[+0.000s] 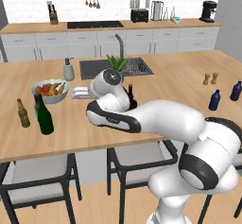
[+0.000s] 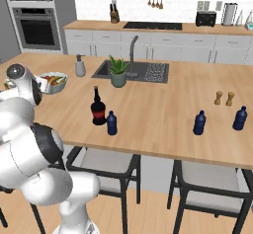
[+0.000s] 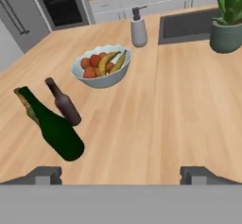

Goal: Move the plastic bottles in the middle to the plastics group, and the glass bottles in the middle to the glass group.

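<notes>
Standing upright: tall dark-green glassy wine bottle [image 3: 56,128] beside slim brown beer bottle [image 3: 64,104].

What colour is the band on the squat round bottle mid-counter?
Red, on the black squat bottle; clearest in the right base view.

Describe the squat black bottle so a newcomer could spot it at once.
Start at the sink in the wooden counter and find the potted plant before it. Nearer the counter's front edge stands the squat black bottle, beside a small blue bottle. Only it has a red band and thin neck.
</notes>
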